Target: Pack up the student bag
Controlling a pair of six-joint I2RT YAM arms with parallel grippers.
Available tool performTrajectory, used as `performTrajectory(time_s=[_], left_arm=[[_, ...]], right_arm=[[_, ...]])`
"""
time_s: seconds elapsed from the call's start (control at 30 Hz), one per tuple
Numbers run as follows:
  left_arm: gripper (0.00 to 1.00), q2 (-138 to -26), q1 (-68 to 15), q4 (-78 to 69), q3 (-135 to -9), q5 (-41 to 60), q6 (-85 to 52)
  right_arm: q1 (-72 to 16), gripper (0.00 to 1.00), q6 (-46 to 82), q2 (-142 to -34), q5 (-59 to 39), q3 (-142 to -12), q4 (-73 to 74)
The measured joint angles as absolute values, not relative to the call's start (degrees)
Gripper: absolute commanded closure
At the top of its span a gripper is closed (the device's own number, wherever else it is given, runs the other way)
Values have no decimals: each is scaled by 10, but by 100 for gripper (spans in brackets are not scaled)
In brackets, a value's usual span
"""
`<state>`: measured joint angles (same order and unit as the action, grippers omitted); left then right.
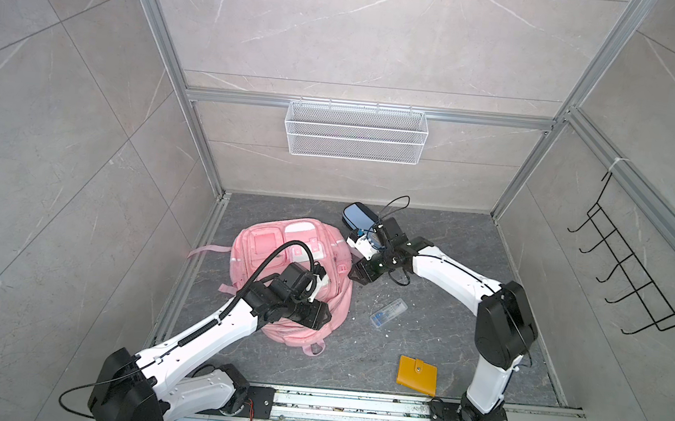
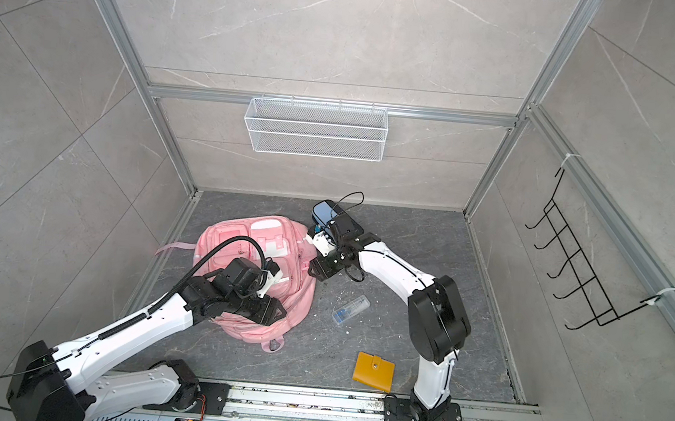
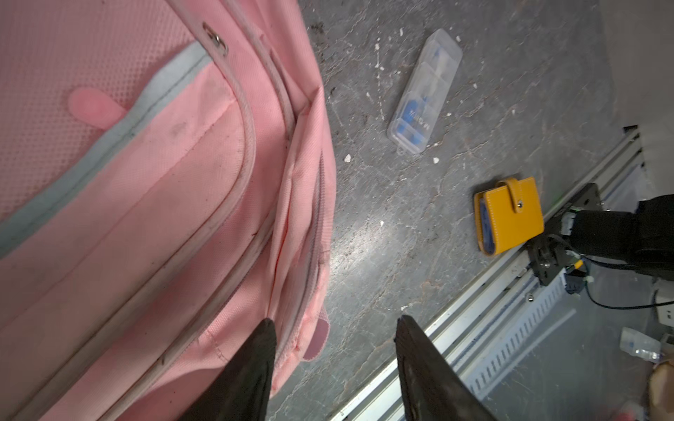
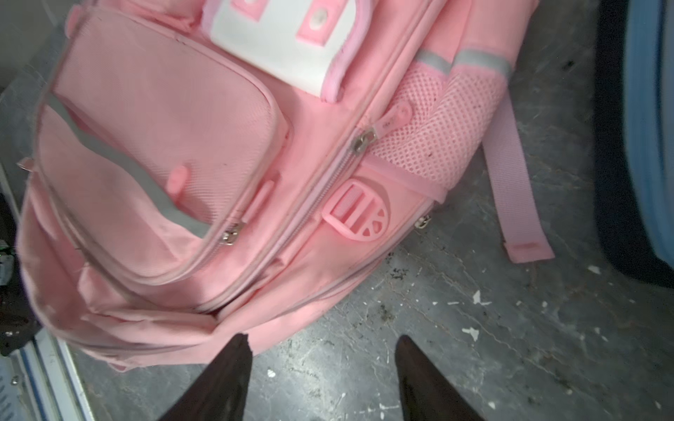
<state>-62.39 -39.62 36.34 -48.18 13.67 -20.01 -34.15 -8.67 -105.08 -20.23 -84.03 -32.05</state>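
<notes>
The pink student bag (image 1: 266, 243) (image 2: 225, 237) lies flat on the dark floor, front pockets up, with its pale buckle flap toward the back wall. My left gripper (image 1: 325, 315) (image 2: 282, 313) hovers at the bag's near right edge. In the left wrist view it (image 3: 335, 322) is open, one finger over the bag (image 3: 146, 182) by a zip seam and the other over the floor. My right gripper (image 1: 354, 274) (image 2: 312, 269) is at the bag's right side. In the right wrist view it (image 4: 322, 339) is open over bare floor, one fingertip at the edge of the bag (image 4: 164, 145).
A clear plastic case (image 1: 388, 313) (image 3: 425, 91) with blue contents and a yellow wallet (image 1: 417, 375) (image 3: 508, 215) lie on the floor right of the bag. A blue pencil case (image 1: 358, 215) (image 4: 649, 127) sits behind the right wrist. A wire basket (image 1: 355, 132) hangs on the back wall and a hook rack (image 1: 635, 271) on the right wall.
</notes>
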Motion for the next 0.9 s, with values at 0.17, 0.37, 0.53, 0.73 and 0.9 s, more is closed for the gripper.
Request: performTrajectory(time_s=[0.17,0.37,0.53,0.73,0.9], left_arm=[[42,-599,-383,392,-516,139,-213],[41,-608,-307,422,-523,171,-246],[41,-598,-232,420,-516,217,-307],[41,-583,-204,421,-512,247,-369],[41,-582,-191,425,-509,258,-400]], right_arm=[[-334,30,-139,-1031,-216,-840,-283],[-321,29,-260,-1115,-244,-938,-294],[-316,30,-376,-1202,-276,-1037,-330],[-307,31,-477,-1335,-316,-1229,-438],[-291,30,-523,-1408,-329,-1350,-510]])
